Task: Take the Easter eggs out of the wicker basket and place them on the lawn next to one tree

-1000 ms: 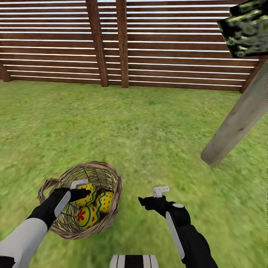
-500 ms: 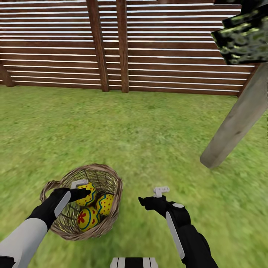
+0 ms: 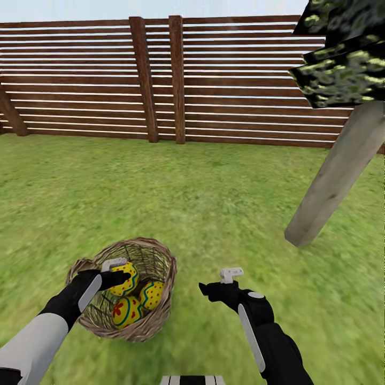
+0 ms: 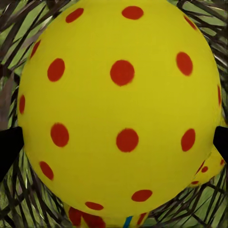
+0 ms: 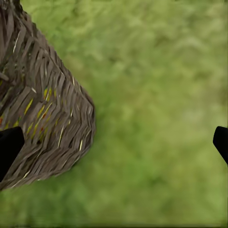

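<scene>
The basket (image 3: 128, 291) stands on the lawn (image 3: 214, 192), low and left in the head view. It holds three yellow eggs: a zigzag egg (image 3: 125, 277) at the back, a dotted egg (image 3: 152, 295) on the right and a flower egg (image 3: 126, 313) at the front.

The left pincer (image 3: 122, 277) reaches into the basket. In the head view its tip lies against the zigzag egg. In the left wrist view a red-dotted egg (image 4: 118, 111) sits between the two dark fingertips (image 4: 9, 147), one at each side. Whether the fingers press on an egg cannot be told.

The right pincer (image 3: 206, 291) hangs over bare grass, just right of the basket. Its fingers (image 5: 9, 147) are spread wide apart with nothing between them. The basket wall (image 5: 42, 123) lies beside one finger.

The tree (image 3: 337, 171) stands well apart, to the right, with dark blotched foliage (image 3: 342, 53) above. A slatted fence (image 3: 160, 80) closes the far edge of the lawn.
</scene>
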Controlling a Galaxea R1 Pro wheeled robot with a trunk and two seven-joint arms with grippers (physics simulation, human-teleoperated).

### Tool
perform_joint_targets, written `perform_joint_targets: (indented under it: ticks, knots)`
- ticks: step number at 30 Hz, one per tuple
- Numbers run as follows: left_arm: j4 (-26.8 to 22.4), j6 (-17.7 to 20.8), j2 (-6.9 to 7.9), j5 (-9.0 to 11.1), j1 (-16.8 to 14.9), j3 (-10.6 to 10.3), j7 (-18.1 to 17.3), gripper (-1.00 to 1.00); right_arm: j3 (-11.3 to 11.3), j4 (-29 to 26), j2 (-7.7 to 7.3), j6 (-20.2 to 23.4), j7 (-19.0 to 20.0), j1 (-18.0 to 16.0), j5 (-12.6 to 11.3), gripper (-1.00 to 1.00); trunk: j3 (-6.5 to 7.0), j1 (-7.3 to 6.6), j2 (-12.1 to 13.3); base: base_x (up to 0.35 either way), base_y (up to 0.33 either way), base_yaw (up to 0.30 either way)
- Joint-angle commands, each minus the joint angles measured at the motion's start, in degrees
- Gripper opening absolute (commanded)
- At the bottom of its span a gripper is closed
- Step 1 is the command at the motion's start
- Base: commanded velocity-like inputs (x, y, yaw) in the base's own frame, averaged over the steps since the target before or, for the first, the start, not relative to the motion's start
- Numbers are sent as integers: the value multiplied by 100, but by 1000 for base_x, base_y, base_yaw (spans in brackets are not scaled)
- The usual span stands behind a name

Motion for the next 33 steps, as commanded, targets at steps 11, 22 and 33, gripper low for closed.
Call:
perform_joint_targets:
  ticks: [11,22,33]
  knots:
    - [-6,19,4,4,-2,-23,-3,-100,-4,-9,2,29,11,-2,-7,100,240,-30,13,-43,0,0]
    - [-6,209,-16,4,-11,-23,-3,-100,-2,-11,2,29,13,-1,-7,100,483,-59,28,-100,0,0]
    - [-226,1023,-69,11,-19,-23,8,-100,-4,-18,2,37,13,-2,-7,100,727,-87,42,-21,0,0]
